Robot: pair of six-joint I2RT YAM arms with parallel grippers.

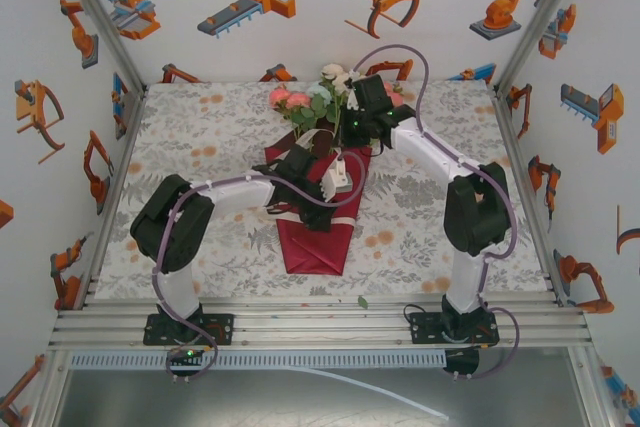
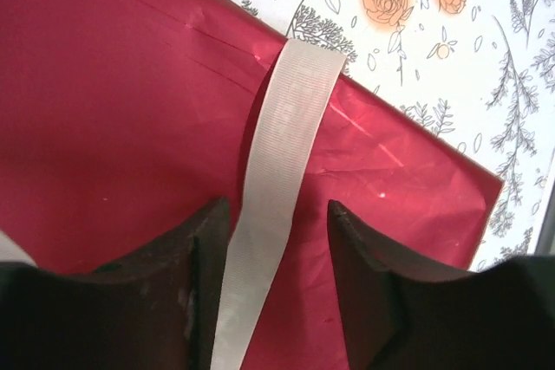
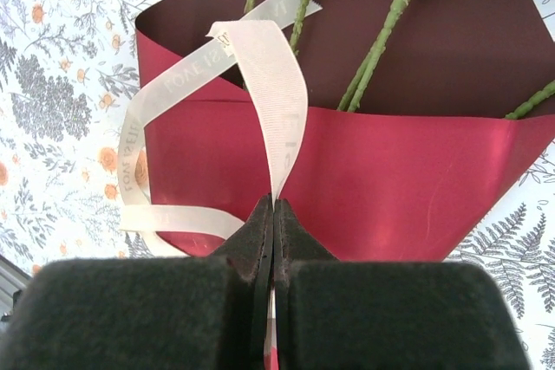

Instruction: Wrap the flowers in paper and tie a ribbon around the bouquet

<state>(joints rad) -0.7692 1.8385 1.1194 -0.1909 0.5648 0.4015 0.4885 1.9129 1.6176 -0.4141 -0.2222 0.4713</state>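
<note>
The bouquet lies mid-table: pink, white and green flowers [image 1: 300, 102] at the far end, their stems [image 3: 381, 32] tucked into a cone of crimson paper [image 1: 320, 237]. In the right wrist view the cream ribbon [image 3: 277, 93] loops over the paper's [image 3: 390, 171] open mouth, and my right gripper [image 3: 273, 201] is shut on one strand of it. In the left wrist view my left gripper [image 2: 277, 204] hovers over the paper [image 2: 130, 110] with its jaws apart. The ribbon [image 2: 286, 145] runs between them, close against the left finger and not pinched.
The floral tablecloth [image 1: 200, 147] covers the table around the bouquet. A loose green leaf [image 1: 362, 301] lies near the front edge. Metal rails [image 1: 320, 322] run along the near side, and printed walls enclose the other sides.
</note>
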